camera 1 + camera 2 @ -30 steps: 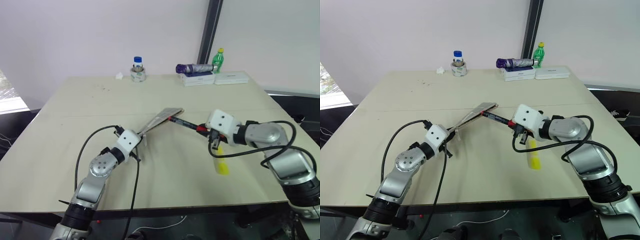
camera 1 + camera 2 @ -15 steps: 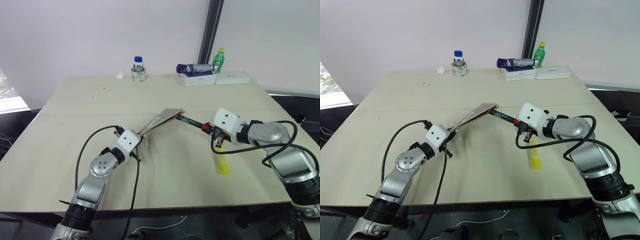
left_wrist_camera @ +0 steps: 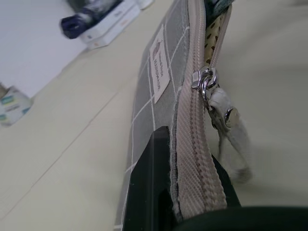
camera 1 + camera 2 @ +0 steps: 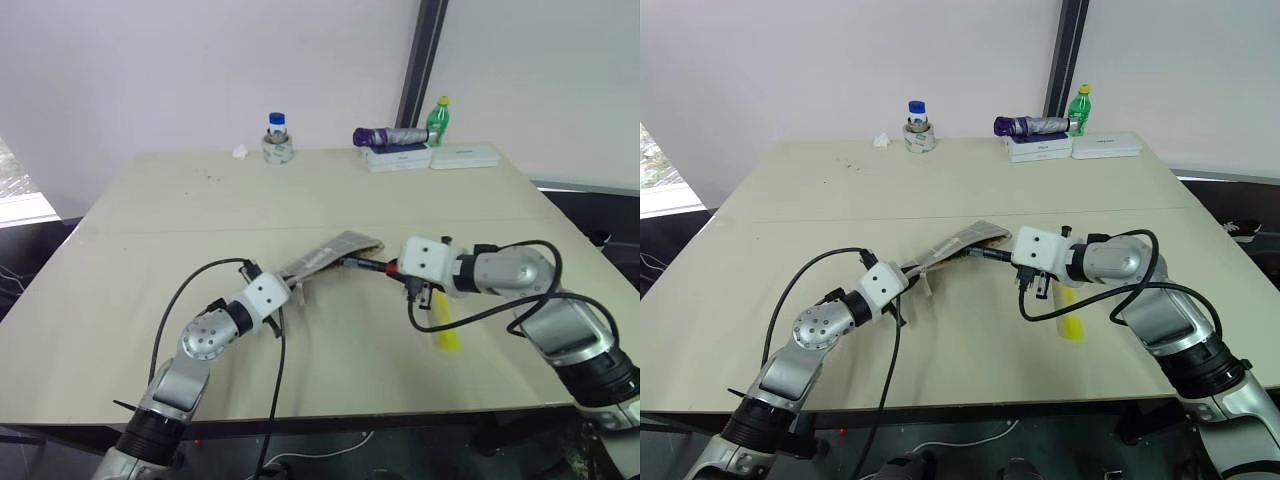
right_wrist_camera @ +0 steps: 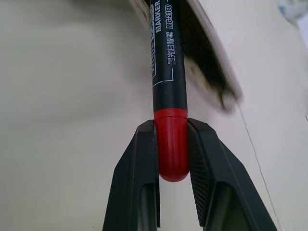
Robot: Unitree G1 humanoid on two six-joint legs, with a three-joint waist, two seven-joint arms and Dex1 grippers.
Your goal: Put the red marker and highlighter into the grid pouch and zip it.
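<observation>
- Starting nearest the table's front edge: the highlighter (image 4: 443, 325) lies flat on the tan table (image 4: 150, 230), just past the right arm's cable loop, untouched by either gripper.
- Left side, the left gripper (image 4: 287, 296) has its two black fingers (image 3: 149, 187) pressed together on the near end of the grid pouch (image 4: 330, 252), pinching the fabric by the zip tape.
- From the left wrist view, the pouch's white label (image 3: 159, 67) faces out, the metal zip pull (image 3: 204, 82) hangs with its pale cord beside the fingers, and the zip stands open beyond it.
- The pouch is lifted at the gripped end and slants away toward the middle of the table, its open mouth facing the right arm.
- Right side, the right gripper (image 4: 400, 270) has its jaws clamped on the red cap end of the red marker (image 4: 368, 265); the wrist view shows both pads squeezing the red cap (image 5: 171, 144).
- The marker's black barrel points at the pouch, its tip right at or just inside the open mouth; how deep it goes I cannot tell.
- Far edge of the table: a small jar with a blue lid (image 4: 276, 138) on the left.
- On the right, a folded purple umbrella (image 4: 390, 136) sits on white boxes (image 4: 430, 157), with a green bottle (image 4: 436, 118) behind.
</observation>
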